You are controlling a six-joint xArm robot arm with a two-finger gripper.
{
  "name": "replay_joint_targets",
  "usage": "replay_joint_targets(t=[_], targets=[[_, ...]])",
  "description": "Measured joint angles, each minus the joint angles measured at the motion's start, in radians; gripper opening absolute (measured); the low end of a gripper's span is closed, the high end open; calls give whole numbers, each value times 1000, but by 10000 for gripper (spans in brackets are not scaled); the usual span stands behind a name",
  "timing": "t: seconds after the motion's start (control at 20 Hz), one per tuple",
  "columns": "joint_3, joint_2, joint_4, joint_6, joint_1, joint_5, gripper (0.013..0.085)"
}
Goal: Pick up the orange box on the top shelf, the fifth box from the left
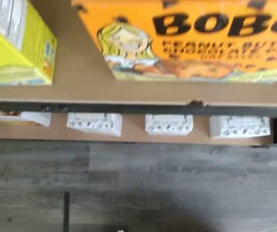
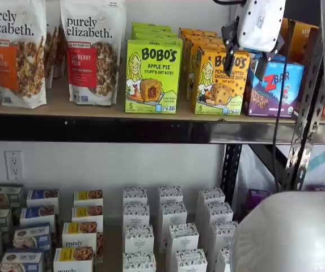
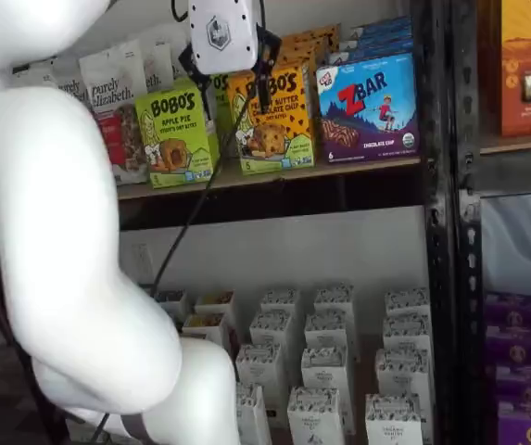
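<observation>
The orange box (image 2: 222,82) stands upright on the top shelf (image 2: 94,110), between a lime-green Bobo's carton (image 2: 152,76) and a blue ZBar box (image 2: 275,88). It shows in both shelf views (image 3: 274,125). In the wrist view its front (image 1: 191,38) fills much of the picture, with the shelf board (image 1: 80,72) and black rail beneath it. My gripper (image 3: 231,79) hangs in front of the box's upper part. Its white body hangs above the box's top. A black finger (image 3: 265,65) shows at each side with a gap between them, so it is open and holds nothing. The gripper also shows in a shelf view (image 2: 246,51).
More orange cartons stand behind the front one. Granola bags (image 2: 91,51) stand at the shelf's left. A black upright (image 2: 304,107) rises right of the ZBar box. White cartons (image 2: 171,226) fill the lower shelf. The white arm (image 3: 70,232) blocks much of a shelf view.
</observation>
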Motion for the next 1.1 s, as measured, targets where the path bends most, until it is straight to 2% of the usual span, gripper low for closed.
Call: replay_joint_targets(t=[0.15, 0.3, 0.6, 0.85, 1.1], targets=[[8, 9, -23, -1, 5, -56, 850], [18, 13, -18, -9, -1, -112, 850], [59, 10, 86, -60, -37, -256, 850], [70, 6, 63, -41, -14, -300, 850], [70, -2, 28, -19, 3, -308, 850]])
